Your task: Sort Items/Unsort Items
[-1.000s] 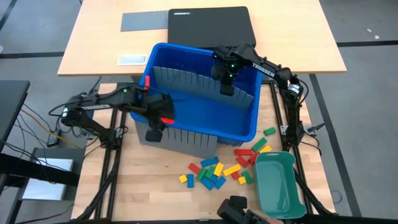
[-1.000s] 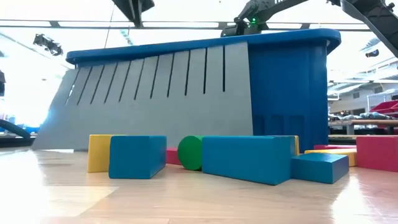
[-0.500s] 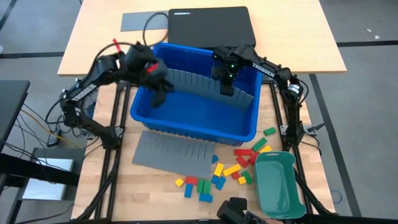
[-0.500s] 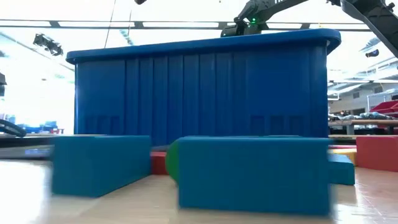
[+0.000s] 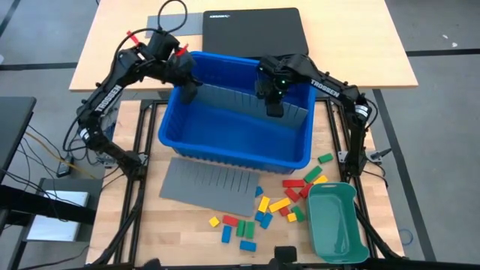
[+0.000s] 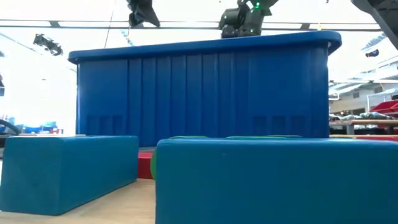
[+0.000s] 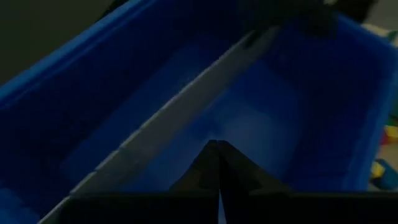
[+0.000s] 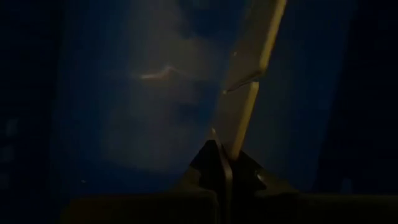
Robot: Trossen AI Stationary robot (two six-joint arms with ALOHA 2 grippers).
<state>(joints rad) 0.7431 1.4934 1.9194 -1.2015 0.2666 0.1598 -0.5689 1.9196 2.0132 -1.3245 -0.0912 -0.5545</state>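
Observation:
Small red, yellow, green and blue blocks [image 5: 255, 214] lie scattered on the table's near part; two blue ones [image 6: 68, 171] fill the low view's front. A deep blue bin [image 5: 236, 150] stands mid-table. Inside it a grey slotted divider [image 5: 232, 96] stands on edge along the far side. My right gripper [image 5: 274, 107] is shut on that divider. My left gripper [image 5: 189, 91] hangs shut over the bin's far left corner, near the divider's left end, with nothing between its fingers [image 7: 217, 162]. My right gripper pinches the standing divider's top edge [image 8: 235, 146] between its two fingers, right of the divider's middle. The fingers come from above, slanting down, and lie across the sheet. The divider stays upright inside the bin.
A second grey slotted sheet [image 5: 210, 186] lies flat on the table before the bin's near wall. A teal tray [image 5: 334, 221] stands at the near right, with a few blocks [image 5: 304, 184] beside it. A black case [image 5: 251, 30] and a grey pad [image 5: 172, 26] lie on the far table.
My left gripper has let go of the grey sheet that leaned on the bin's near wall. It has swung up and toward the far edge, to the bin's far left corner. The sheet has fallen flat and pushed the blocks toward the near edge.

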